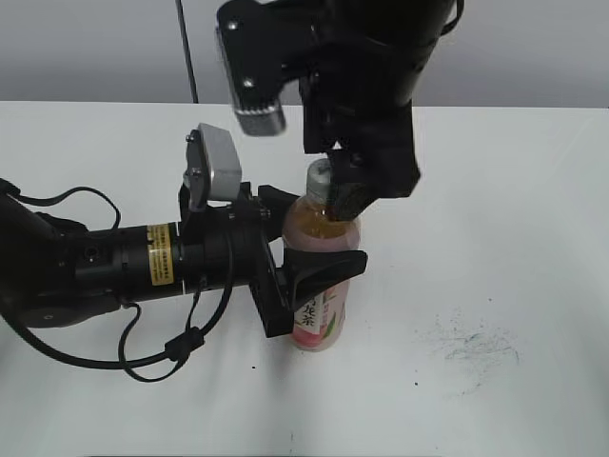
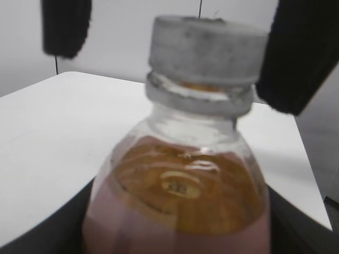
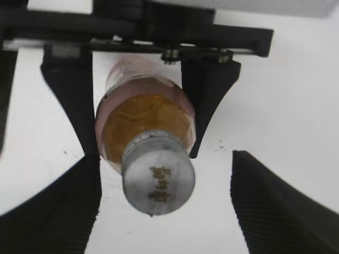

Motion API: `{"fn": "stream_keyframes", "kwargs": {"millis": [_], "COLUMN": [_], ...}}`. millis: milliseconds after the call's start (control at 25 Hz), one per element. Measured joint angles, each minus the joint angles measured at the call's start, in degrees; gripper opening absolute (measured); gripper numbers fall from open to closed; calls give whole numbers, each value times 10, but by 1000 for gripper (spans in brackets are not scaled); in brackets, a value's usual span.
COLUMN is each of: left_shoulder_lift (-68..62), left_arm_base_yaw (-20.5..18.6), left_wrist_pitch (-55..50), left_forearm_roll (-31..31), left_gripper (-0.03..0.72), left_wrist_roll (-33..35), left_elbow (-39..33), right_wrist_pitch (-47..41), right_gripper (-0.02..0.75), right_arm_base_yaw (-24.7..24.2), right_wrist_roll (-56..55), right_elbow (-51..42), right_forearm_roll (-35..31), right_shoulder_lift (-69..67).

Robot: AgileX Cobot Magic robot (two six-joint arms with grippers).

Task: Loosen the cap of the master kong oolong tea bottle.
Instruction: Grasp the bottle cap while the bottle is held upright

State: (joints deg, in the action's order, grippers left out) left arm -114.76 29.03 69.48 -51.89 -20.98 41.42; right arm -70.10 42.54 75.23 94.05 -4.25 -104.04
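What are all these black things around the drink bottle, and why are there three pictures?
They are two robot arms with pincher hands. One picture looks at the white table from outside; the other two come from small cameras on each arm's wrist. The left gripper squeezes the slim clear plastic bottle of amber tea with a pink label, keeping it upright. The right gripper hangs above, open, its ribbed black fingers on either side of the small round grey-white screw cap without touching it. Faint scribble marks are on the table too.

Black arms, grey wrist camera housings, a yellow label and looping black cables on the left arm [image 1: 114,262]
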Motion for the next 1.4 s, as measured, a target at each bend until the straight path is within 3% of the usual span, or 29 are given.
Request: {"fn": "stream_keyframes", "kwargs": {"millis": [320, 600, 880, 1080, 1400], "left_shoulder_lift": [0, 0, 0, 0, 0], "left_arm_base_yaw": [0, 0, 0, 0, 0], "left_wrist_pitch": [0, -1, -1, -2, -2], "left_forearm_roll": [0, 2, 3, 3, 3], "left_gripper": [448, 448, 448, 448, 448], "left_wrist_roll": [-1, -1, -3, -3, -3], "left_elbow": [0, 0, 0, 0, 0], "right_wrist_pitch": [0, 0, 0, 0, 0], "right_gripper": [575, 576, 575, 515, 482], "right_arm_base_yaw": [0, 0, 0, 0, 1], "right_wrist_roll": [-494, -746, -780, -768, -773], "right_elbow": [0, 0, 0, 0, -1], "right_forearm_roll": [-15, 32, 17, -26, -26], "right_shoulder_lift": [0, 0, 0, 0, 0]}}
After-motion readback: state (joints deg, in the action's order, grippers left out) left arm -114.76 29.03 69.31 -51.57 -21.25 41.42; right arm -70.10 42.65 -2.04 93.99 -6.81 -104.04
